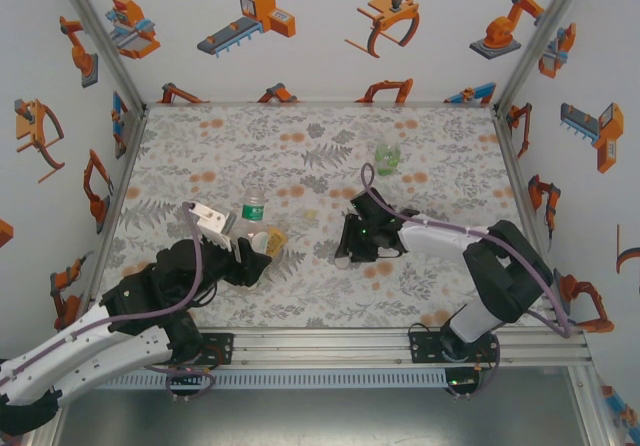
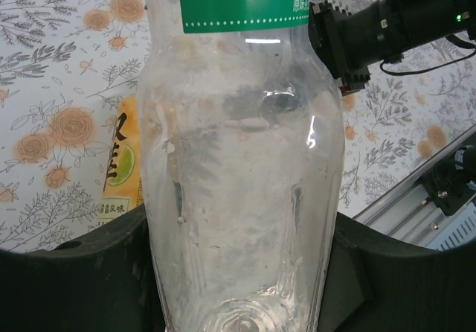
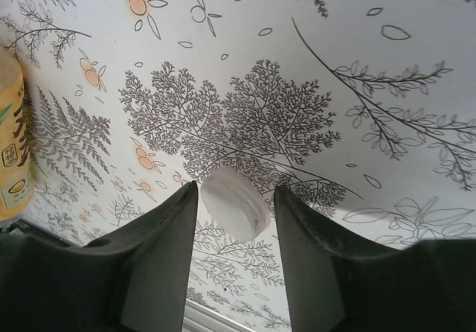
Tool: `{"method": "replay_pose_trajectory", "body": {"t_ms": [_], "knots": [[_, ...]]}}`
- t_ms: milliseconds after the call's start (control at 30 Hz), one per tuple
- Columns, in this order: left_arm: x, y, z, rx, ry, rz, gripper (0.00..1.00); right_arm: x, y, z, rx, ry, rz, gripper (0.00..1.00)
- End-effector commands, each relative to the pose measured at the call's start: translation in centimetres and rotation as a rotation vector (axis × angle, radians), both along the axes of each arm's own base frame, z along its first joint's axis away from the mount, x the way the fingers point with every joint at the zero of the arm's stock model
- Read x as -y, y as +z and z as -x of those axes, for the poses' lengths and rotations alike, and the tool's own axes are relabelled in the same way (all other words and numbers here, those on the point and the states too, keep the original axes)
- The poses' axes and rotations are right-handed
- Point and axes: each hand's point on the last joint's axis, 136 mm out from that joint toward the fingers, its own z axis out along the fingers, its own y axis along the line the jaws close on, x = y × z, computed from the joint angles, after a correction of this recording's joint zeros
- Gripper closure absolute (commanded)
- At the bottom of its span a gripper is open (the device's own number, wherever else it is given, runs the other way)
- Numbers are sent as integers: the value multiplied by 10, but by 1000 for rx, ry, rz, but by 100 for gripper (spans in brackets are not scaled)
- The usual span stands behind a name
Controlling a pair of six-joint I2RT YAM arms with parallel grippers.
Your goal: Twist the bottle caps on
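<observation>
The right gripper (image 3: 236, 189) hung over a white cap (image 3: 235, 205) lying flat on the table (image 3: 357, 86), jaws parted just wider than it, contact unclear. The left gripper (image 2: 238, 272) was clamped on the clear bottle (image 2: 238, 161) near its base, at 9 o'clock from the cap in the top view; the right arm was far nearer the cap. The bottle's mouth was cut off, its tilt unclear

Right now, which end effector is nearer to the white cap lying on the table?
Right. The right end effector straddles the white cap, a finger on each side. The left end effector is well off to the cap's left, gripping the clear bottle.
</observation>
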Motion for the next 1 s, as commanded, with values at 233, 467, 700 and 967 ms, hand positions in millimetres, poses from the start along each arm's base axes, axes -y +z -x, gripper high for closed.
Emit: {"method": "replay_pose_trajectory", "body": {"t_ms": [233,467,700,967], "knots": [[-1,-4,-3,-15,22,1,85,21,-6,-19,-9,3,267,45],[-6,-5,-2,-11,33,2,85,4,-8,-17,3,160,440,44],[-7,-7,-2,-15,36,7,85,-14,-7,4,20,251,495,45],[-4,-9,-3,-22,33,0,85,-21,-5,16,34,258,479,51]]}}
